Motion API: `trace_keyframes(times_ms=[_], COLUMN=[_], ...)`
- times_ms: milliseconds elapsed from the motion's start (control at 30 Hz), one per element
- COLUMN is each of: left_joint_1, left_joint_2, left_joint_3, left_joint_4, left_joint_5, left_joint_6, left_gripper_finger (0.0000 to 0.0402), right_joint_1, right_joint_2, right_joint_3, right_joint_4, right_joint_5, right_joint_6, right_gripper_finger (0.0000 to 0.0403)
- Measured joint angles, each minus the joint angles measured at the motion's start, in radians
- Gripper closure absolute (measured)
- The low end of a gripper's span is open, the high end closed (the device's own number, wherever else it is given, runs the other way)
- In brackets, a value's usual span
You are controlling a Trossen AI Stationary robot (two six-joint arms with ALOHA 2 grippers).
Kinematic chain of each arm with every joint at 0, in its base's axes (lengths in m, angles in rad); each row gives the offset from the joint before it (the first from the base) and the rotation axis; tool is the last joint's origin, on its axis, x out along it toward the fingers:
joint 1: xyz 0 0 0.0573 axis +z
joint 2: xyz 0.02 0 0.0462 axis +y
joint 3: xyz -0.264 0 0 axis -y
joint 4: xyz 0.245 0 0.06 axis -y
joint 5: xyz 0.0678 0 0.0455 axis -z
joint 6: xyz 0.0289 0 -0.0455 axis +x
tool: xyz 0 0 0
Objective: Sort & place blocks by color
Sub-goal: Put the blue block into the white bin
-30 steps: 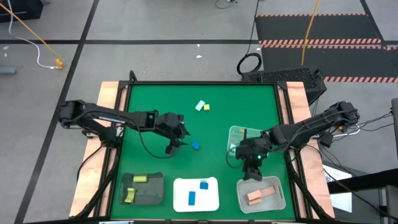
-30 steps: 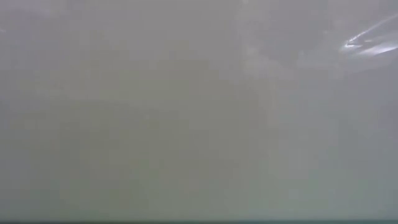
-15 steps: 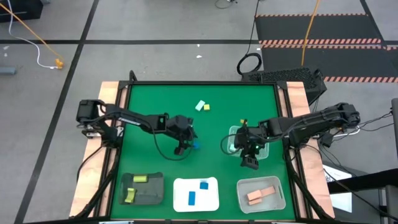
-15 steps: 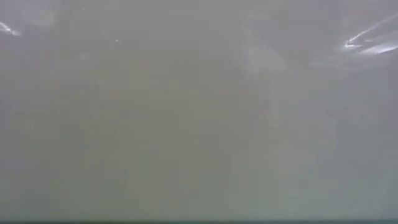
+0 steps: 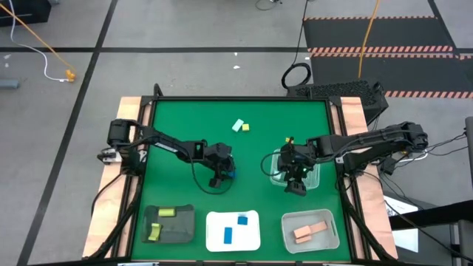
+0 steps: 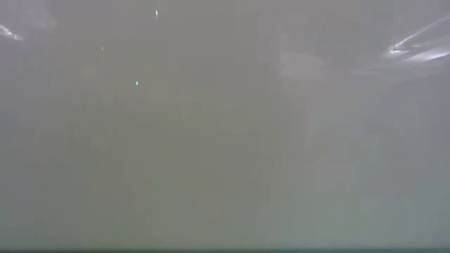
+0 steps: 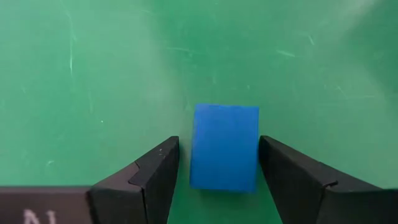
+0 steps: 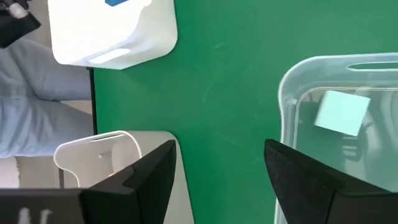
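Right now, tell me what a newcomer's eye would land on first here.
The left gripper at mid-table, its open fingers straddling a blue cube on the green mat, with small gaps either side. To the right, the right gripper hangs open at the edge of the clear tray, which holds a mint block. Along the near edge sit the dark tray, white tray and a third tray of pink blocks.

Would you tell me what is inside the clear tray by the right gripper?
One mint-teal block lies inside the clear tray. In the high view the right gripper covers part of it, so more could be hidden.
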Motion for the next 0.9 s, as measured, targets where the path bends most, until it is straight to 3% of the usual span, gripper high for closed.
trace_keyframes(times_ms=[200,367,567,700,900], left_joint_1=[-0.001,-0.004,-0.011,-0.011,-0.05], left_joint_2=[0.021,0.01,-0.001,-0.071,-0.24], left_joint_3=[0.003,0.002,0.002,0.001,0.003], left_joint_4=[0.015,0.013,0.008,-0.009,0.015], left_joint_5=[-0.019,-0.031,-0.046,-0.051,-0.047], left_joint_6=[-0.023,-0.046,-0.103,-0.163,-0.278], left_gripper_finger=[0.0188,0.0265,0.0269,0.0269,0.0269], right_joint_1=[0.0,0.0,0.0,-0.013,-0.094], right_joint_2=[0.0,0.0,0.0,0.0,0.0], right_joint_3=[0.0,0.0,0.0,0.0,-0.001], right_joint_4=[0.0,0.001,0.002,0.03,0.186], right_joint_5=[0.045,0.06,0.136,0.247,0.523], right_joint_6=[0.002,0.002,-0.025,-0.093,-0.14], right_gripper_finger=[0.0167,0.0167,0.0167,0.0167,0.0167])
